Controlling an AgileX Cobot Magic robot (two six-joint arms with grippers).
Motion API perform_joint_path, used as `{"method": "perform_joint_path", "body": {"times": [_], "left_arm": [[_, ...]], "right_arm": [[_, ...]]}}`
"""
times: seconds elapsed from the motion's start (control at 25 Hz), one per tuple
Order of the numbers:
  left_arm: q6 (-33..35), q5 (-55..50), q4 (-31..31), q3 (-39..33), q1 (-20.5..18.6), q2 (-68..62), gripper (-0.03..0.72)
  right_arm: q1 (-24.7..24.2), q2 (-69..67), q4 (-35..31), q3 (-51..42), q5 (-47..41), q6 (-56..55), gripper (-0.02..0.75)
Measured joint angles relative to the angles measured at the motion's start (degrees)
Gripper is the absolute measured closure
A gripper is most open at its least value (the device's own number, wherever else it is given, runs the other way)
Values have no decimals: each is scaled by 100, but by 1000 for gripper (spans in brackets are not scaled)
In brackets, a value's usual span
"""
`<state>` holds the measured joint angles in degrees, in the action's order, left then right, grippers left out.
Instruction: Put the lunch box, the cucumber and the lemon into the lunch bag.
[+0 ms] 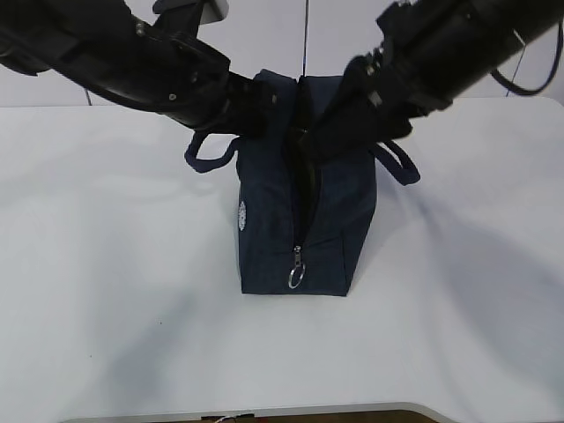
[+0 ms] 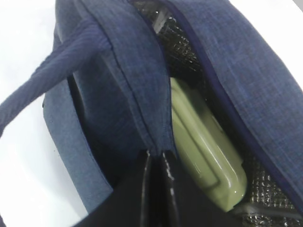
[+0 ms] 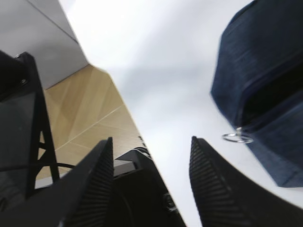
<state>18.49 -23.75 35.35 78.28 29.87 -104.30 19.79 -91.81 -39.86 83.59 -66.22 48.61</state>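
Left wrist view: left end effector pinches lunch bag rim; lunch box inside; right end effector wide, empty.

A white table carries only the upright dark navy lunch bag, standing near its middle.

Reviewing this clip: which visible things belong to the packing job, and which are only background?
Job:
- lunch bag, unzipped, standing on the table
- lunch box, pale green lid showing inside the bag
- left gripper, shut on the bag's opening edge
- right gripper, open, holding nothing
Cucumber and lemon: not visible.

Background:
- white table
- wooden floor
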Motion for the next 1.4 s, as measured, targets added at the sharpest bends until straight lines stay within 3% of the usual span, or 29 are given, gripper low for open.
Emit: {"method": "perform_joint_path", "body": {"times": [0.28,0.76,1.0,1.4], "left_arm": [[0,0,0,0,0,0,701],[0,0,-168,0,0,0,701],[0,63,-207,0,0,0,701],[-12,108,-207,0,0,0,701]], "right_arm": [[0,525,-999,-1740,618,1083,319],[0,533,-2562,-3653,1820,3388,319],[0,445,-4265,-4047,2233,5806,319],[0,-576,-5101,-4060,2383,6990,319]]}}
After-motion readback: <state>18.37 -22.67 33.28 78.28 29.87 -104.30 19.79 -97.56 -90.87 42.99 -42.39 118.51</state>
